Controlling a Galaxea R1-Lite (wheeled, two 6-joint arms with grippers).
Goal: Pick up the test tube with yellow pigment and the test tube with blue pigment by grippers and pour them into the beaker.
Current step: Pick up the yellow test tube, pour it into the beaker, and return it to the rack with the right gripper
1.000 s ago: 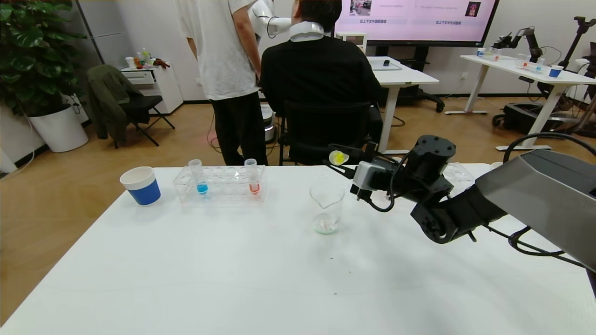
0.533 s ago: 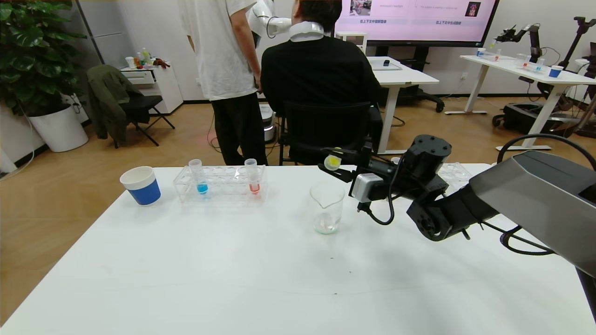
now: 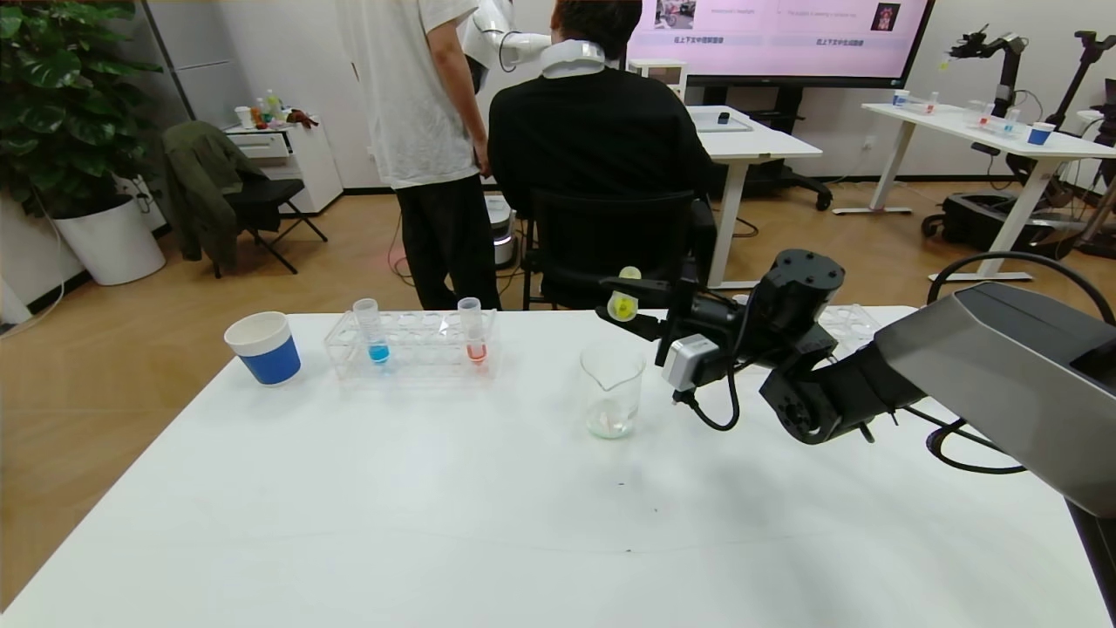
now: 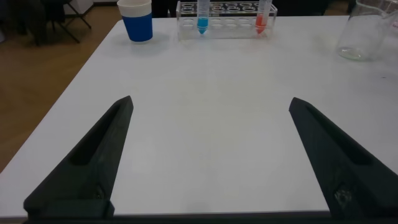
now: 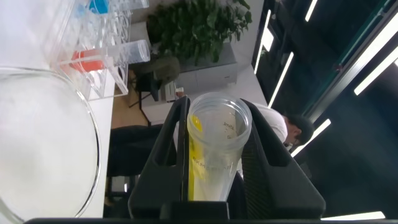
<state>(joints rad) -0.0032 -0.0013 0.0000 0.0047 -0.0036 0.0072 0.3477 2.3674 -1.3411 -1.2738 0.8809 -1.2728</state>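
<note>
From the head view, the right pincer [image 3: 629, 305] is reaching in from the right side over the white counter [image 3: 488, 515] and is clamping the test tube with yellow pigment [image 3: 623, 301], which is hanging above and just behind the beaker [image 3: 612, 388]. The beaker is standing upright on the counter with only a faint residue at its bottom. To its left, a clear rack [image 3: 411, 346] is holding the test tube with blue pigment [image 3: 373, 331] near its left end and a tube with orange-red liquid [image 3: 472, 331] near its right end, both upright. A blue-and-white paper cup [image 3: 263, 347] is sitting just left of the rack. The left arm is not showing in this view.

In the left wrist view, the left pincer [image 4: 211, 155] is hovering low over bare counter [image 4: 205, 112] with its two black fingers [image 4: 93, 162] spread wide and nothing between them. Far ahead of it are sitting the paper cup [image 4: 137, 18], the rack [image 4: 227, 12] with the blue tube [image 4: 202, 15] and the orange-red tube [image 4: 262, 15], and the beaker [image 4: 367, 31].

In the right wrist view, the right pincer [image 5: 214, 155] is squeezing the yellow tube [image 5: 214, 149] between its fingers (the tube's open mouth is facing the camera, with yellow liquid lying along one inner side). The beaker's rim [image 5: 93, 137] is curving close beside it, and the rack [image 5: 99, 37] is showing farther off.
</note>
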